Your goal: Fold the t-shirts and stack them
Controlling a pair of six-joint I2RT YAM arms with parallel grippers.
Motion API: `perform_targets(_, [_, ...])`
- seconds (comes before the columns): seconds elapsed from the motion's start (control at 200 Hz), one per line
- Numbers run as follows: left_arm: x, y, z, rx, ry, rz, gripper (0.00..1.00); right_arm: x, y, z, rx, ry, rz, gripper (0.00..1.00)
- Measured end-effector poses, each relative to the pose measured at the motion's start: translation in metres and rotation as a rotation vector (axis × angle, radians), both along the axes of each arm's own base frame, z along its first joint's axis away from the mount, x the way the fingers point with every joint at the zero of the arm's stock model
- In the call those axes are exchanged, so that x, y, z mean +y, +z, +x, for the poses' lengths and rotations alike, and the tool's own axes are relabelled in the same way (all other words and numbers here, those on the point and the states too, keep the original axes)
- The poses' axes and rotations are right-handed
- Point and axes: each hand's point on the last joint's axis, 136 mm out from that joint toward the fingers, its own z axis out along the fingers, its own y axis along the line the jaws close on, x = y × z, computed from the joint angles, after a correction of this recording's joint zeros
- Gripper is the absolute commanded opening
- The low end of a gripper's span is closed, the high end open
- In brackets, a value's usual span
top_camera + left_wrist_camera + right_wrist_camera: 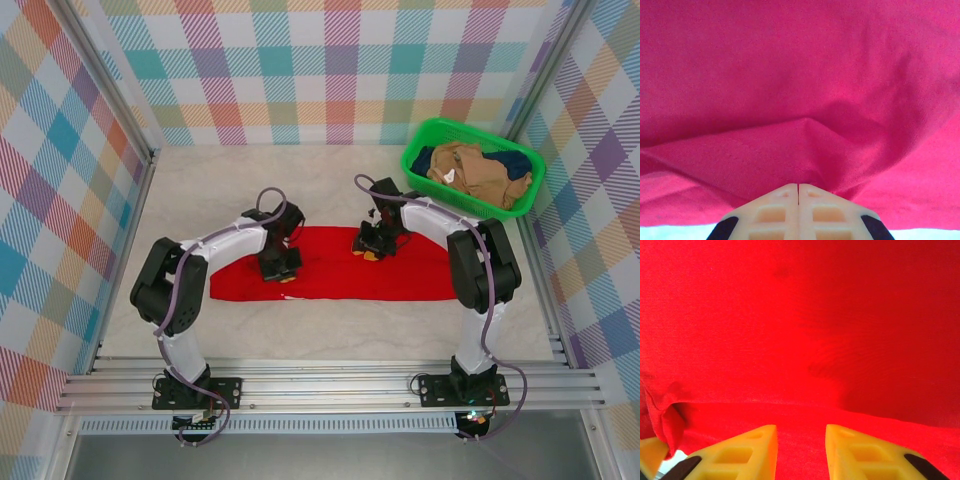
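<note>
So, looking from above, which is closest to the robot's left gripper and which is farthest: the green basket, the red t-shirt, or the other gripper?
1. The red t-shirt, directly under the left gripper.
2. The right gripper, to its right, over the same shirt.
3. The green basket, far right corner.

A red t-shirt lies spread flat mid-table, with the left gripper down on it toward 9 o'clock and the right gripper toward 1 o'clock. At 2 o'clock a green basket holds a tan shirt and a navy shirt.
</note>
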Motion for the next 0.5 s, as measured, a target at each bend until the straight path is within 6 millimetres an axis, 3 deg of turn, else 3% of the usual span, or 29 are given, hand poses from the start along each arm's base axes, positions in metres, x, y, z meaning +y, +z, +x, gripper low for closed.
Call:
perform_targets(0.105, [-0.008, -0.003, -0.011, 0.030, 0.019, -0.008, 0.02, 0.000, 0.000, 0.000, 0.001, 0.000, 0.000, 0.31])
perform_targets(0.3, [-0.017, -0.004, -0.019, 0.069, 0.091, -0.031, 0.23, -0.002, -0.004, -0.004, 0.012, 0.000, -0.005, 0.31])
perform_targets(0.5, [-0.026, -0.003, -0.025, 0.123, 0.148, -0.077, 0.25, -0.004, -0.008, -0.008, 0.026, 0.000, -0.012, 0.31])
